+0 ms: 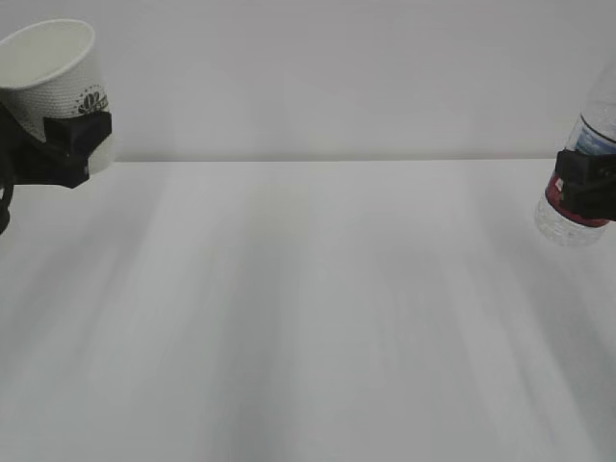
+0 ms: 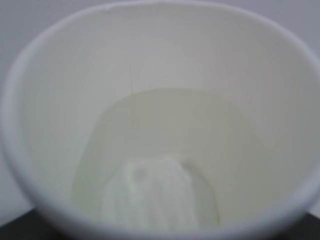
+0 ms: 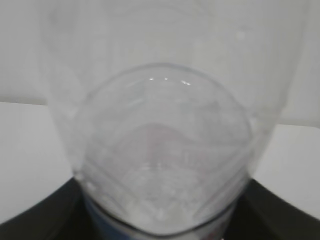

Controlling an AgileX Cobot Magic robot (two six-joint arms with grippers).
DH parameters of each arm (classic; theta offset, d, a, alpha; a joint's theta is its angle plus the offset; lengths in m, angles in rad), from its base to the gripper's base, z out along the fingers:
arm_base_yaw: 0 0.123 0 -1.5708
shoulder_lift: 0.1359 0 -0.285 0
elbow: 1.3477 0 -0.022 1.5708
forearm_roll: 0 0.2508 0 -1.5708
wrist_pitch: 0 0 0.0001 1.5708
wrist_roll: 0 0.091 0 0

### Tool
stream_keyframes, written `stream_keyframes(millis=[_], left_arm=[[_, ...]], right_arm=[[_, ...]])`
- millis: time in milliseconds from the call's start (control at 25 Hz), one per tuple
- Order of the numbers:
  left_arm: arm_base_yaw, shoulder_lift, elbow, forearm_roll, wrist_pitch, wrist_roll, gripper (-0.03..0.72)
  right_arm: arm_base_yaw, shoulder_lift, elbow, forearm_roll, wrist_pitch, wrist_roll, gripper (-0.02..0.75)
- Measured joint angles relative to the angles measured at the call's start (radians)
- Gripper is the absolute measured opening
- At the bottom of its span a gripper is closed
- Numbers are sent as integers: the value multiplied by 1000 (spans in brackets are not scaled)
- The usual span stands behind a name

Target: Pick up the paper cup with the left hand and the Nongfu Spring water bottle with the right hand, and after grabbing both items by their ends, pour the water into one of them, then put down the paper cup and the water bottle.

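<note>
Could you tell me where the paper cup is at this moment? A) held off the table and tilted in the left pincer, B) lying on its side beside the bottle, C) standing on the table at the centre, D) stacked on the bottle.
A: the paper cup sits tilted in the left pincer at the exterior view's left edge, clear of the table.

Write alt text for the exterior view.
Two black grippers hold things above a white table: the left gripper grips a tilted white paper cup at far left, and the right gripper grips a clear water bottle at the right edge.
</note>
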Motion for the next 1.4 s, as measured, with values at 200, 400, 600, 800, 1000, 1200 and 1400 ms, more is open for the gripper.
stream_keyframes(millis=[200, 400, 600, 800, 1000, 1200, 1400], left_arm=[[41, 0, 0, -19, 0, 0, 489], [77, 10, 0, -58, 0, 2, 489], [113, 23, 0, -80, 4, 2, 489], [147, 31, 0, -111, 6, 2, 489], [156, 72, 0, -122, 6, 2, 489], [156, 122, 0, -123, 2, 2, 489], [156, 172, 0, -126, -37, 2, 489]], right_arm=[[0, 0, 0, 0, 0, -2, 467], [0, 0, 0, 0, 0, -4, 467], [0, 0, 0, 0, 0, -6, 467], [0, 0, 0, 0, 0, -18, 467], [0, 22, 0, 4, -6, -25, 467], [0, 45, 0, 17, -30, -38, 467], [0, 66, 0, 25, -55, -57, 467]])
